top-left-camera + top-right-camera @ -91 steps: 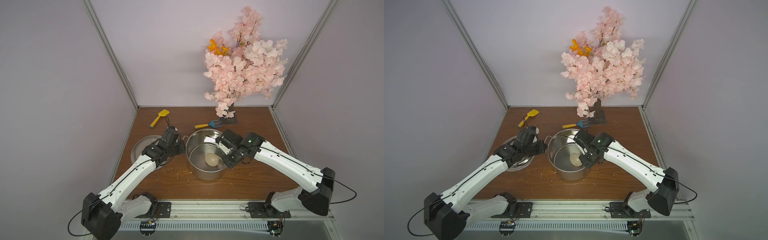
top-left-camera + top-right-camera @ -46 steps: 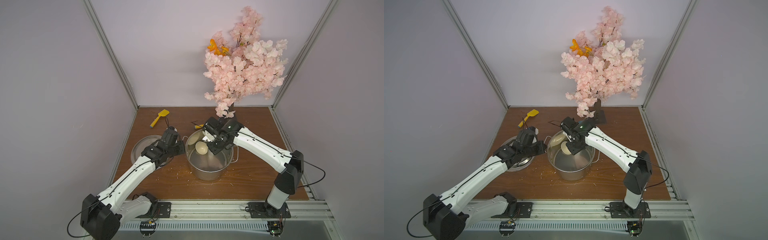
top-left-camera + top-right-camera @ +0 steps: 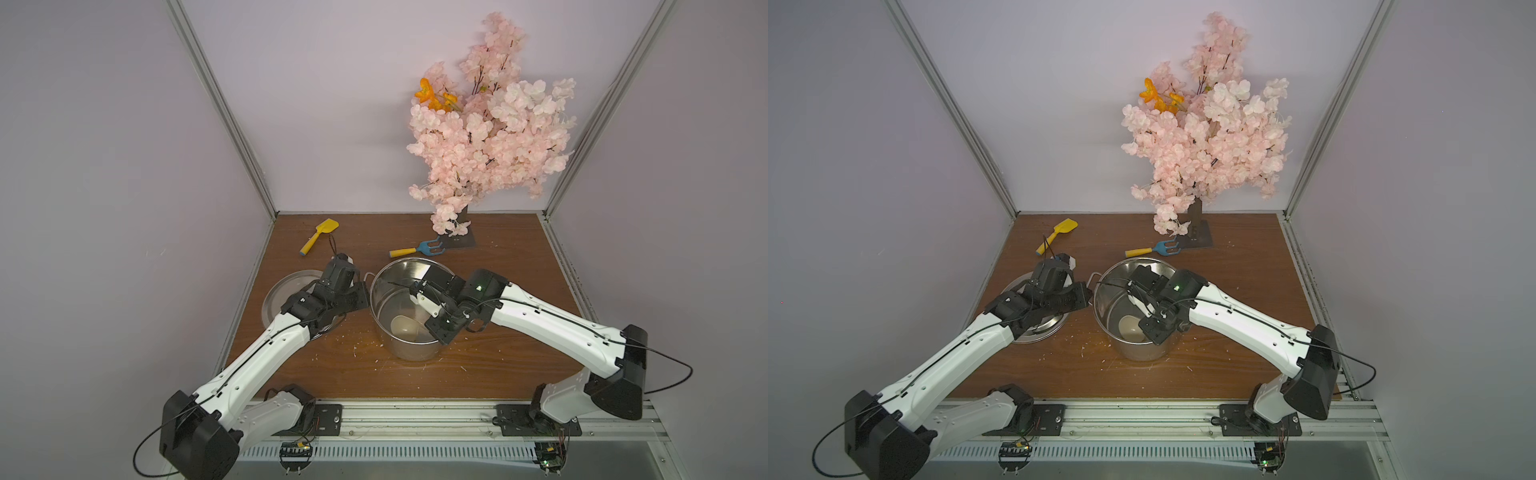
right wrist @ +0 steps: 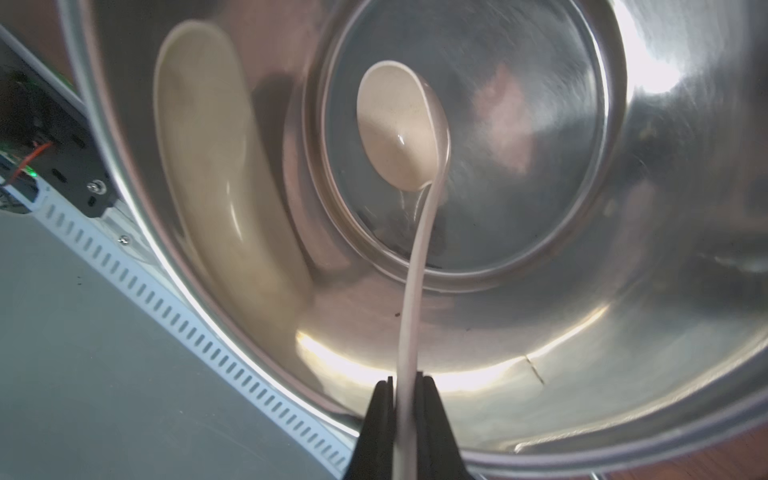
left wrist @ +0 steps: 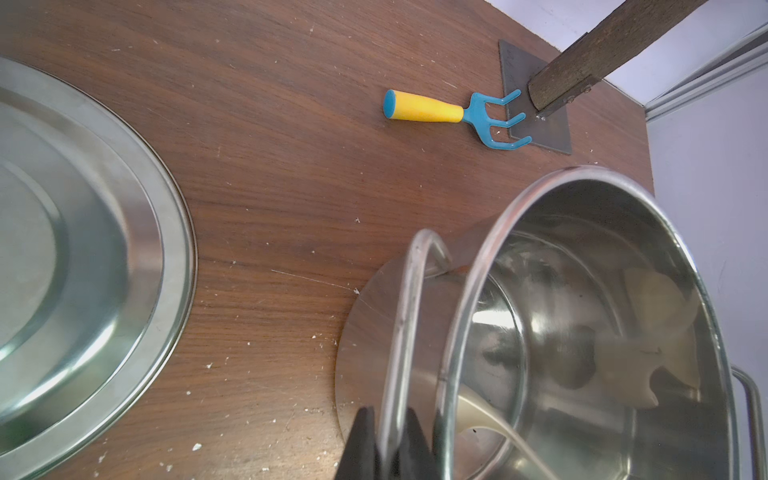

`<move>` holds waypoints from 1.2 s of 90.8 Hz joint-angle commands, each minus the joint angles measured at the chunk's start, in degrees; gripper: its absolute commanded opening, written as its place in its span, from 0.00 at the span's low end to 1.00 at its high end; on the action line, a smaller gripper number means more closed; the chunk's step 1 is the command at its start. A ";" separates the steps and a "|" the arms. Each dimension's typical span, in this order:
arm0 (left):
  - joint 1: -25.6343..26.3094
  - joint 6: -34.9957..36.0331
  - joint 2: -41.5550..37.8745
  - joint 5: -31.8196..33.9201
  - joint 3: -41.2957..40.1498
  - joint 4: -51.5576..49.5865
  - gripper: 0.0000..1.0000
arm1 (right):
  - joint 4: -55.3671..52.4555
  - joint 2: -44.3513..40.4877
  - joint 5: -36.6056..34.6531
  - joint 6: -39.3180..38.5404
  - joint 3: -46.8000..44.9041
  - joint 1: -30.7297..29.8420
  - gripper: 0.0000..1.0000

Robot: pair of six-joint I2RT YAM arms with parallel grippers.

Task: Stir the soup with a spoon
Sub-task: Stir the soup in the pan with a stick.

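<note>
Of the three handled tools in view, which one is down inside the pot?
The cream spoon, its handle clamped in the right pincer. The yellow shovel and the blue rake lie free on the table behind the pot.

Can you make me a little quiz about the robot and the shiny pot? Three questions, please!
1. True or false: the right tool is shut on the handle of the spoon.
2. Pick one: what does the left tool grip? A) the pot handle B) a red cup C) a banana
3. Fill in the gap: the blue rake lies by the foot of the pink blossom ____.

Key: 1 true. 2 A. 3 tree.
</note>
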State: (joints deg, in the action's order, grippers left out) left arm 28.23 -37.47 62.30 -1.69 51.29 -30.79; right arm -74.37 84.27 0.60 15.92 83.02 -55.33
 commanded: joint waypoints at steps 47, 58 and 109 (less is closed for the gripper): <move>-0.46 1.06 -1.32 1.19 -1.80 0.12 0.00 | 0.51 15.89 -1.96 -2.77 19.66 8.50 0.00; -0.46 1.00 -1.46 1.14 -1.98 0.16 0.00 | 0.99 17.50 2.40 -3.92 23.17 5.28 0.00; -0.50 1.44 -2.03 0.95 -1.49 0.02 0.00 | -0.73 -1.17 -1.42 -1.87 -0.56 9.52 0.00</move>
State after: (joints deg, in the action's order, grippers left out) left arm 28.21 -38.22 61.32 -1.76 50.43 -30.39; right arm -75.13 85.14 3.11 13.34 84.62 -50.83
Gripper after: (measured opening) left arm 0.099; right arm 0.094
